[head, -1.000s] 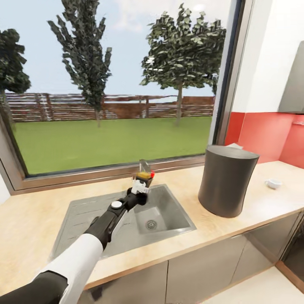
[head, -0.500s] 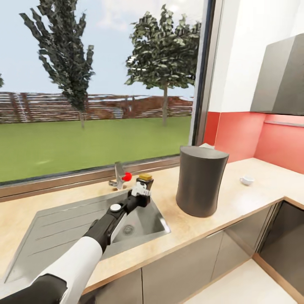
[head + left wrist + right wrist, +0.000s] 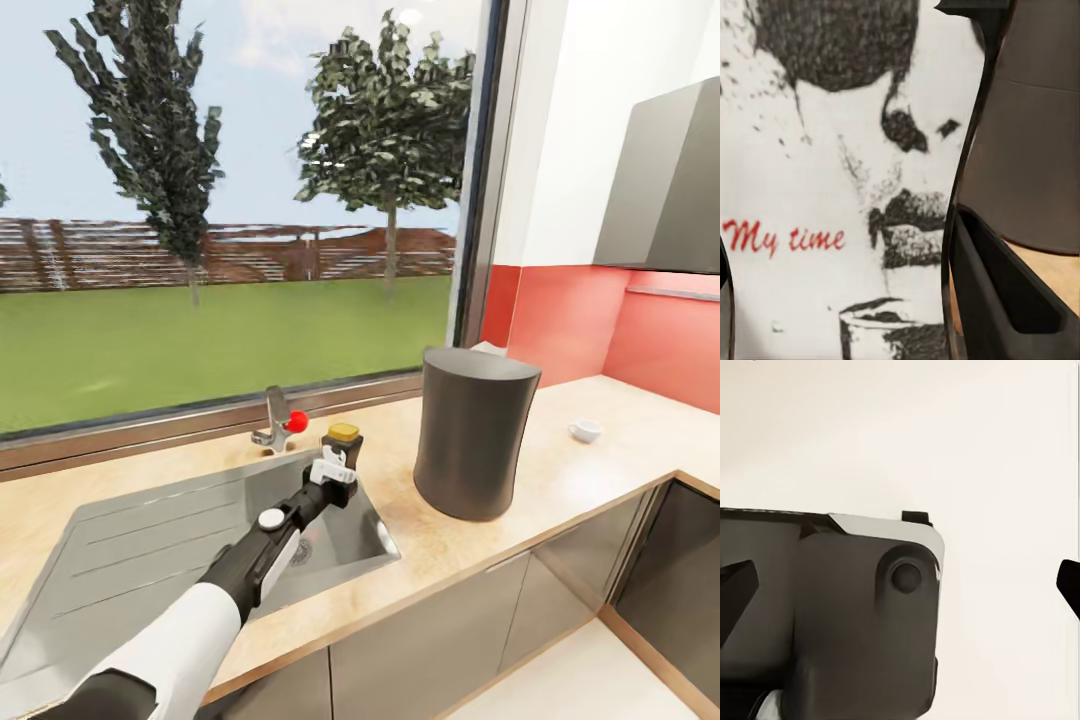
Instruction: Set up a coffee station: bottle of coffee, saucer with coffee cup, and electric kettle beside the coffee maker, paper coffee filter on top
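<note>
My left gripper (image 3: pixel 340 462) is clamped on the small dark bottle of coffee with the yellow lid (image 3: pixel 343 437), holding it above the far right corner of the sunken steel sink (image 3: pixel 150 540). In the left wrist view the bottle's white label with red "My time" lettering (image 3: pixel 832 195) sits against a dark finger (image 3: pixel 997 292).

Just beside the bottle toward the window stands the chrome tap with a red knob (image 3: pixel 280 420); I cannot tell whether they touch. To the right, the tall dark grey rounded coffee maker (image 3: pixel 470 432) stands on the long light wood-grain countertop (image 3: pixel 590 480), with a bare strip of worktop between it and the sink's right rim. A bit of white shows behind its top edge; I cannot tell what it is. Further right, well apart from the machine, the tiny white coffee cup (image 3: pixel 585 430) sits near the red backsplash (image 3: pixel 600 325). A grey hood (image 3: pixel 670 190) hangs above that corner, where the counter turns.

The right wrist view shows a dark rounded housing (image 3: pixel 855 615) against a pale surface, with dark fingertips at opposite edges of the frame; I read the right gripper (image 3: pixel 904 581) as spread wide apart.
</note>
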